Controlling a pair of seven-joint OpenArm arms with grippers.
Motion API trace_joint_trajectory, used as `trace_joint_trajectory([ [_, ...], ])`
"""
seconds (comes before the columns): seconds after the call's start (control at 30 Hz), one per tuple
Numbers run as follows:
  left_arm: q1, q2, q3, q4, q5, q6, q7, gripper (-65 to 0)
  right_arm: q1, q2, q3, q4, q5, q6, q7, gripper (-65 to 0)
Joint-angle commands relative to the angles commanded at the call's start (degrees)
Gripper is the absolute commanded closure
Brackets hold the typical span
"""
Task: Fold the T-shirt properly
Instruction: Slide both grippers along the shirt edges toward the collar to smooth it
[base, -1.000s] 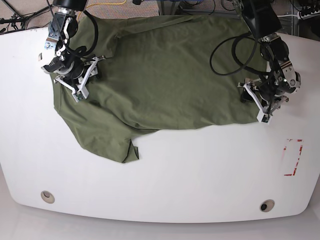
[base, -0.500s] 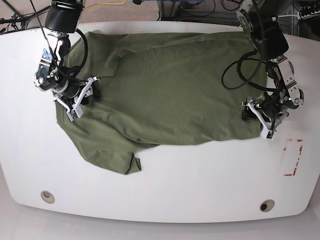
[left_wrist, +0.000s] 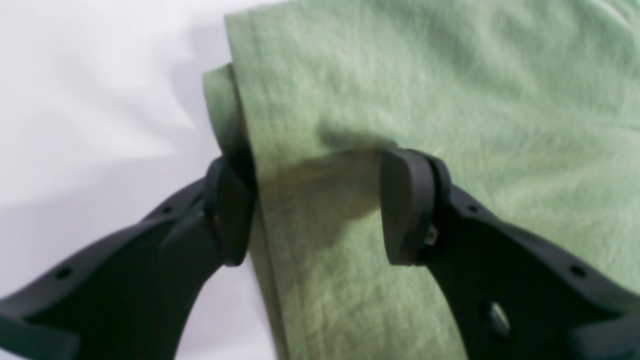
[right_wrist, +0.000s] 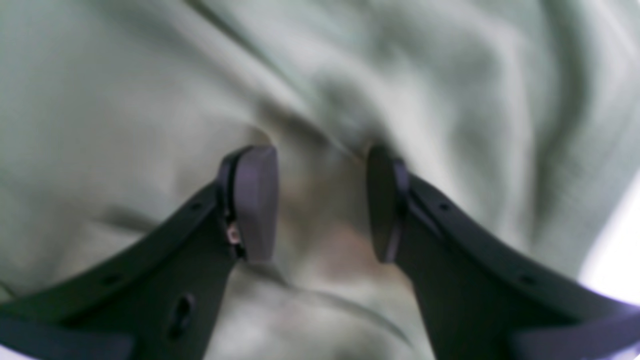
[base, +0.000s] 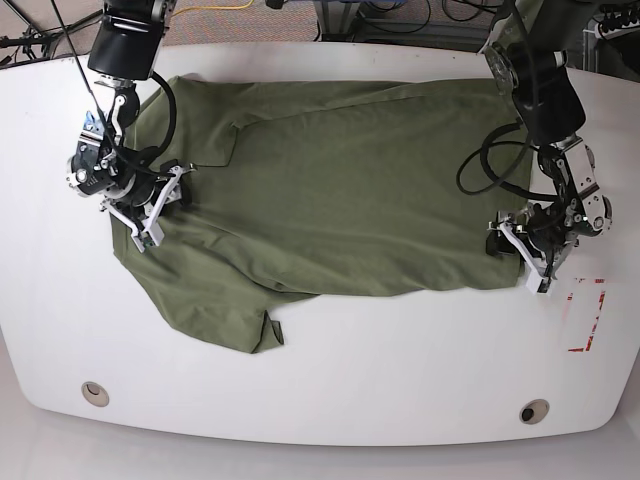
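Base view: both arms low, left gripper (base: 528, 252) and right gripper (base: 150, 208) parted astride T-shirt (base: 330, 180) folds.

The T-shirt (base: 340, 180) is plain olive green without print, the tabletop (base: 400, 350) is white with a red mark (base: 587, 315), the jaws are black

Overhead base view; two close wrist views (T-shirt (base: 330, 180) shared)

You have two arms with matte black housings, white bracketed wrists and looping black cables; the left gripper (base: 532, 262) and right gripper (base: 152, 218) carry dark curved fingers (left_wrist: 410, 205) with flat oval pads, small holes and a silver screw
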Motion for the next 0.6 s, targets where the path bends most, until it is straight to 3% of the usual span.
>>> trace_joint_trajectory([
  [0.13, -1.1, 0.1, 0.0, 1.5, 0.0, 0.0, 3.5, -37.2, -1.5, -1.1, 1.0, 6.3, 0.0, 0.0, -3.6, -28.4],
  [0.37, 0.4, 0.2, -0.2, 8.9, -0.1, 0.0, 9.7, -47.6, -5.3, -3.3, 5.6, 14.4, 0.0, 0.0, -8.9, -29.5],
  [0.47, 3.3, 0.4, -0.2, 14.3, -0.2, 0.0, 11.6, -51.5, -7.1, -4.3, 9.1, 16.5, 0.0, 0.0, -10.2, -35.7],
  [0.6, 8.4, 1.9, -0.2, 23.6, -0.8, 0.0, 14.0, -53.7, -10.5, -4.7, 12.6, 18.8, 0.0, 0.0, -10.4, -49.0],
])
